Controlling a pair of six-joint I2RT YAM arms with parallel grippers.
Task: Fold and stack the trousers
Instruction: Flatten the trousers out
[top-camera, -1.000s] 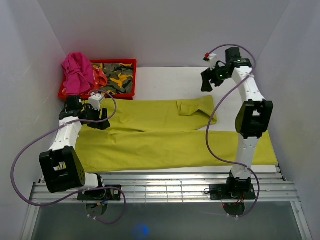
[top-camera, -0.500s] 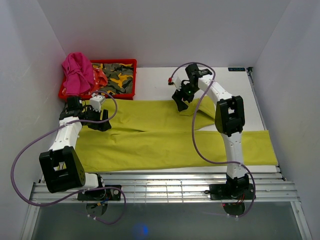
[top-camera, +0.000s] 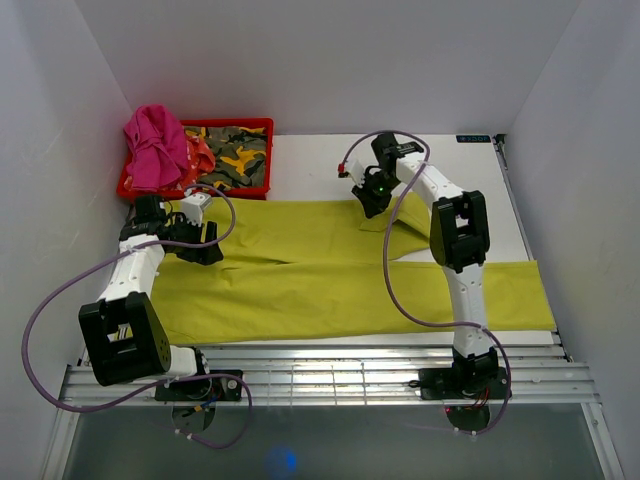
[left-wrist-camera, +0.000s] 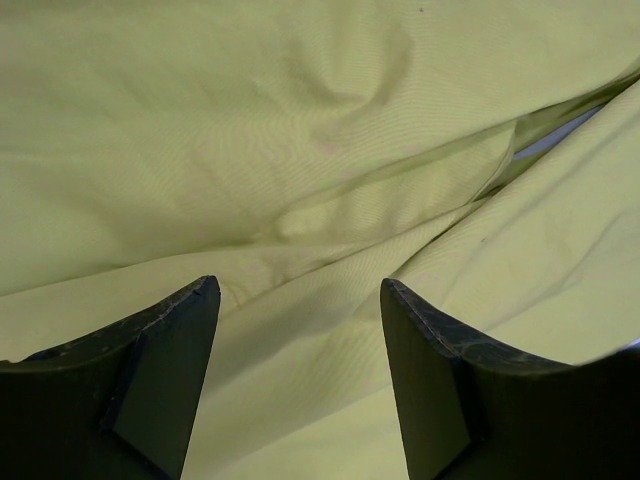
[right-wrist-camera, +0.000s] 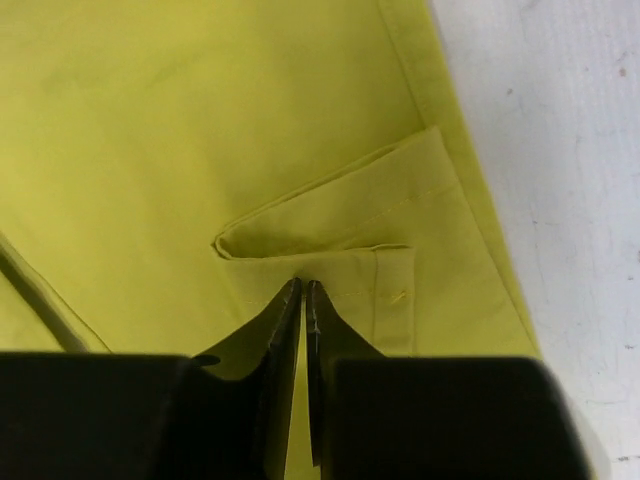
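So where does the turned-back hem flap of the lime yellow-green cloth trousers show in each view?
Top external: turned-back hem flap right of centre, beside the right gripper.
Left wrist: not in it; only other parts of the trousers.
Right wrist: centre, just ahead of the fingertips.
Shared landmark: the right gripper, top and right wrist.

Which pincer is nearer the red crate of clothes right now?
Left. The left pincer is over the trousers just in front of the red crate; the right pincer is at the folded hem, farther right.
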